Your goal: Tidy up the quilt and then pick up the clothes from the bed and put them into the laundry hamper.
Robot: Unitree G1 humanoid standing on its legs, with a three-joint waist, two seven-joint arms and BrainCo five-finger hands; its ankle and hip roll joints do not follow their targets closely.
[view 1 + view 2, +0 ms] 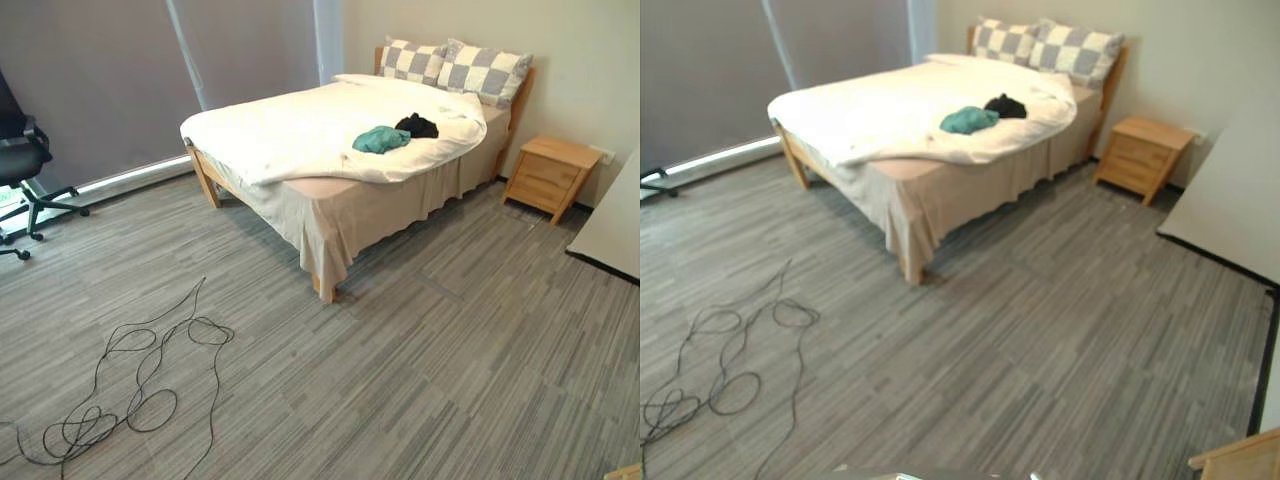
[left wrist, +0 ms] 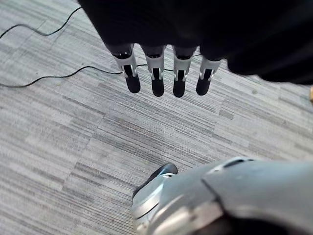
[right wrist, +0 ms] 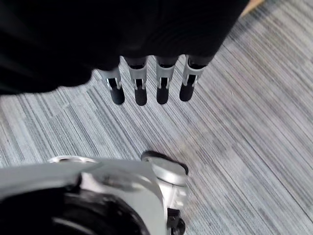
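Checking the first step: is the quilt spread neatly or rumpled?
Rumpled. The quilt lies askew, spread over most of the bed, leaving the sheet bare at the bed's near corner.

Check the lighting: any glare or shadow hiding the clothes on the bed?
Left eye view: the white quilt is bright with little fold detail, yet the teal garment and the black garment on it stand out plainly; daylight leaks under the blind. Left wrist view: left hand evenly lit over the floor; right wrist view: right hand likewise.

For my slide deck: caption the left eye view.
Teal garment and black garment lie on the rumpled white quilt.
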